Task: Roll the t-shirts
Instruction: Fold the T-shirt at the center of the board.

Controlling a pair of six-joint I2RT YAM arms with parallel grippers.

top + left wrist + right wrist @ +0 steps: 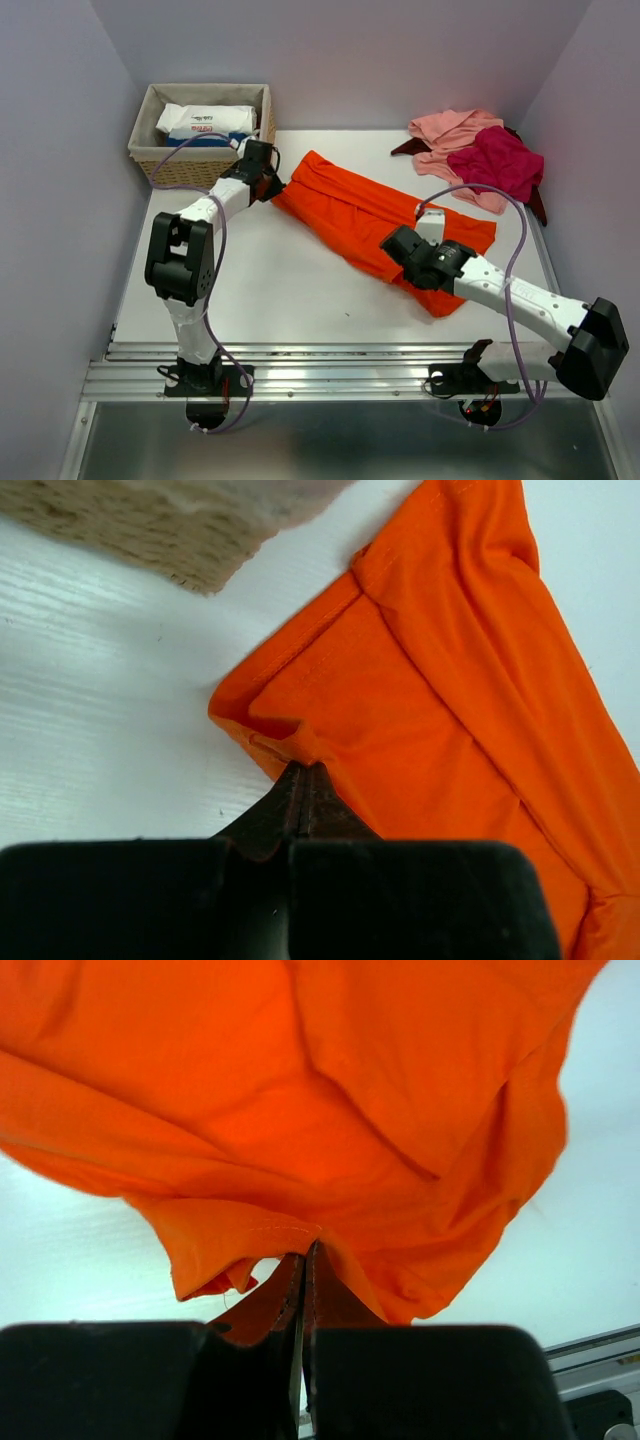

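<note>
A bright orange t-shirt (375,215) lies folded into a long strip across the middle of the table. My left gripper (272,186) is shut on its far left corner (285,745), next to the basket. My right gripper (405,262) is shut on the shirt's near edge (250,1240) and holds it slightly lifted. A salmon pink t-shirt (450,130), a magenta t-shirt (497,160) and a dark maroon one (537,203) lie piled at the far right corner.
A woven wicker basket (160,155) with white packets (205,122) stands at the far left, close to my left gripper; its corner shows in the left wrist view (150,530). Purple walls enclose the table. A metal rail (330,375) runs along the near edge.
</note>
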